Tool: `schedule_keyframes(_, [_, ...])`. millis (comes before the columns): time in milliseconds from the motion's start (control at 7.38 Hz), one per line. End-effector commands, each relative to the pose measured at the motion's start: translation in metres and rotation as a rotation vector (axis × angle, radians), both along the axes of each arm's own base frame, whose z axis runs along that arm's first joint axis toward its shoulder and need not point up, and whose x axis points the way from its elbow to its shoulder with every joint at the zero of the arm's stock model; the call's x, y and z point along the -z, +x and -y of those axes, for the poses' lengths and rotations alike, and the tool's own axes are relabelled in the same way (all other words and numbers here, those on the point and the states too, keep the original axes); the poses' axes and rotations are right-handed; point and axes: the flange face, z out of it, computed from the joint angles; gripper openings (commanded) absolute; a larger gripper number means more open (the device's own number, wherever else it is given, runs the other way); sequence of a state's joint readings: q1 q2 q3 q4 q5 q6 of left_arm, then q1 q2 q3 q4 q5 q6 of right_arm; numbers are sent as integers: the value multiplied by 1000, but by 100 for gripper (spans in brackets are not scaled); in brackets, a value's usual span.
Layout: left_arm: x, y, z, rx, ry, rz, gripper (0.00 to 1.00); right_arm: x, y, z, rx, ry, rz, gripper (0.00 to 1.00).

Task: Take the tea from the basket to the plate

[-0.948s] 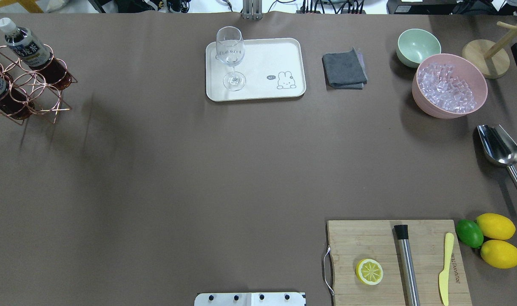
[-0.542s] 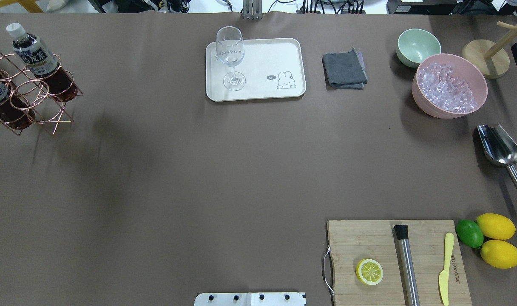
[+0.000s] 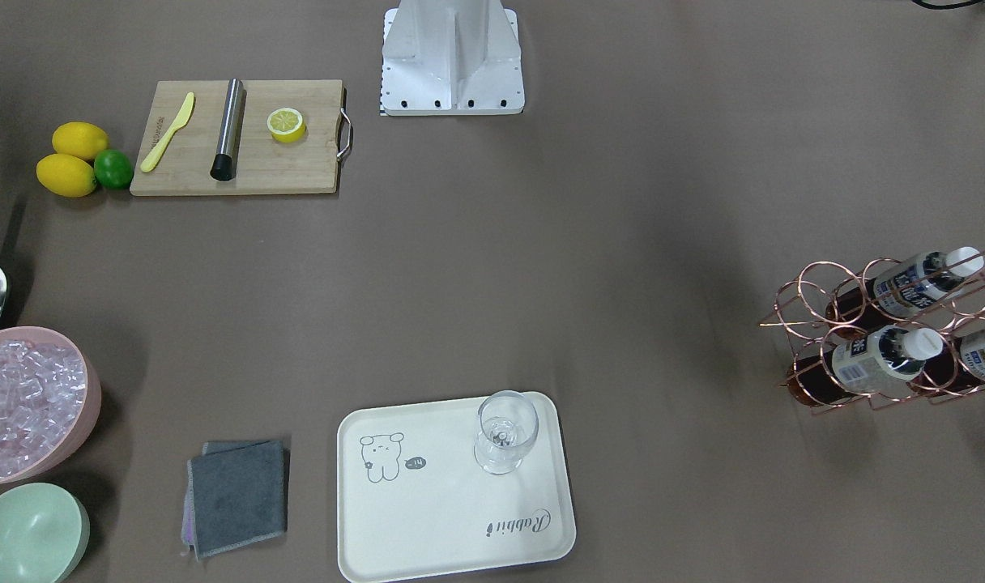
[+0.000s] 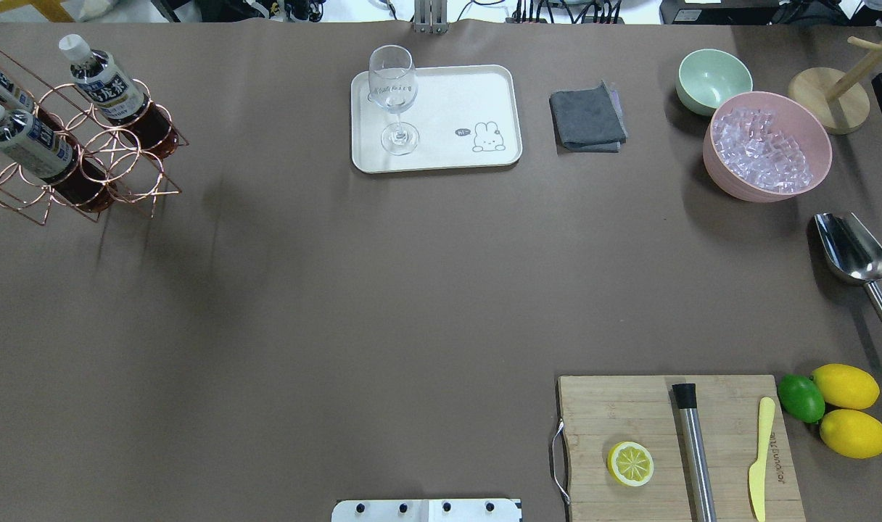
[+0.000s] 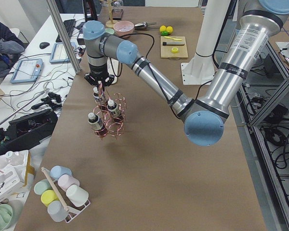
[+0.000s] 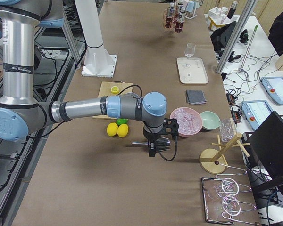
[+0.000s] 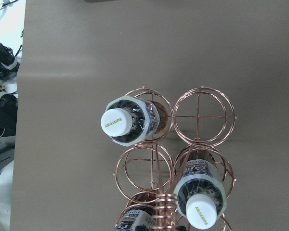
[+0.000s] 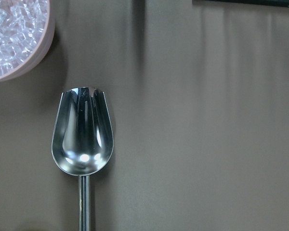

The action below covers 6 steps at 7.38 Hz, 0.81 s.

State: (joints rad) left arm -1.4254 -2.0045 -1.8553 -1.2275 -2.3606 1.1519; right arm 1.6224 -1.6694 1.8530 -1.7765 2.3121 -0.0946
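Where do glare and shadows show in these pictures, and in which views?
Right wrist view: bright glare spots low in the bowl of the metal scoop; soft dark bands on the table. Overhead view: a broad soft shadow just right of the basket. Front-facing view: a similar dim band left of the basket.

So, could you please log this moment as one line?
left end effector: at rose-gold wire basket handle, grip unclear | three white-capped tea bottles: in basket | cream rectangular tray: holds clear stemmed glass only
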Motion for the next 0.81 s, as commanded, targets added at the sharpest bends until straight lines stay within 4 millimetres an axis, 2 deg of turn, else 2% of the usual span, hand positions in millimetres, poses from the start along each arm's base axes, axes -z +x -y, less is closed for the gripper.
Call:
schedule_keyframes(0, [24,40,-15,-63,53,-18,0,18,1,-2,-3,42,5,100])
schedule_keyframes(135, [43,55,-22,-86,97,-30,0,37,1,-3,-3,82,4,100])
schedule_keyframes(271, [53,65,-26,-71,81,-43,0,48,0,-4,-3,110,11,100])
schedule_keyframes(406, [76,88,-37,-47,48,-67,0,58,-6,1,-3,164,45,100])
schedule_keyframes(542, [96,105,-48,-24,18,-93,0,69,-16,3,-19,177,81,100])
schedule_keyframes(677, [111,123,-58,-13,13,-97,0,84,-34,6,-35,177,102,100])
